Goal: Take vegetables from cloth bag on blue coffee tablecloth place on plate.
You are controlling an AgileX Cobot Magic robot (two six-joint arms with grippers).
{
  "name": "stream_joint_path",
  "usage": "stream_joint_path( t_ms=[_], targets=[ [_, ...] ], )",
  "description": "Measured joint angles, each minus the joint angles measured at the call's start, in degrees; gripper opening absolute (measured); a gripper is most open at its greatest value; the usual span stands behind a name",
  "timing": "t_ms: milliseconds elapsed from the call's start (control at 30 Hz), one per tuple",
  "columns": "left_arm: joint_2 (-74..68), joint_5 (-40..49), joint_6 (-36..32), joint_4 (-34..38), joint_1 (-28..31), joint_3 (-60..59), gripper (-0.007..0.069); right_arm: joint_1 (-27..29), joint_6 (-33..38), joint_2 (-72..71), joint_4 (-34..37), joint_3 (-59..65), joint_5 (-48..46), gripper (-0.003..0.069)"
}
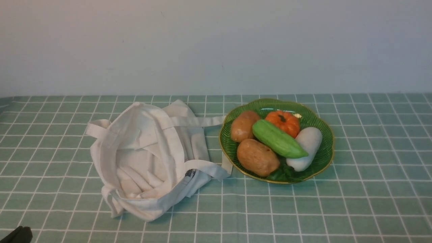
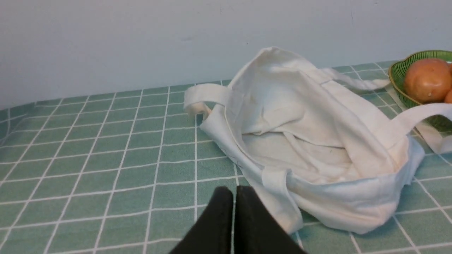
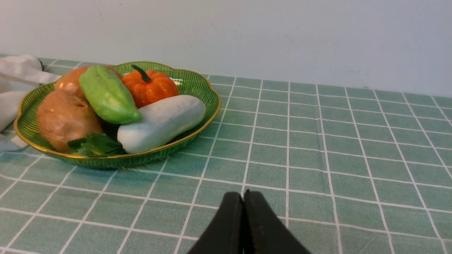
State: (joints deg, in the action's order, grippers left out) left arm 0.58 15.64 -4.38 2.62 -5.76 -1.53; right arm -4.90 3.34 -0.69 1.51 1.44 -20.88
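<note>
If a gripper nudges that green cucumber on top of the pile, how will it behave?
The green cucumber lies propped across a potato and the white vegetable, so it would probably slide or roll off. Its smooth, rounded, tapered skin looks slippery to pinch.

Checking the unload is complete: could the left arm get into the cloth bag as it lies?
Probably yes: the cloth bag lies slumped with its mouth open toward the shut left gripper, nothing between them; the loose straps lie outside it.

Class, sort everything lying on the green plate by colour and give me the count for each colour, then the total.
Brown potatoes: 2
Orange pumpkin: 1
Light green cucumber-like vegetable: 1
White oblong vegetable: 1
Dark green leafy sprig: 1
Total: 6
</note>
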Motion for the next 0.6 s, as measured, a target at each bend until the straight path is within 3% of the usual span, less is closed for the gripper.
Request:
stream_joint_path(
  t_ms=[233,600],
  targets=[
    [0.00,5.34,0.35,-0.75,0.80,-0.11,-0.0005,0.00,0.00,0.00,0.00,0.00,0.00,-0.0015],
    [0.00,5.55,0.35,-0.87,3.33,-0.11,-0.0005,0.00,0.64,0.00,0.00,0.00,0.00,-0.0015]
  ],
)
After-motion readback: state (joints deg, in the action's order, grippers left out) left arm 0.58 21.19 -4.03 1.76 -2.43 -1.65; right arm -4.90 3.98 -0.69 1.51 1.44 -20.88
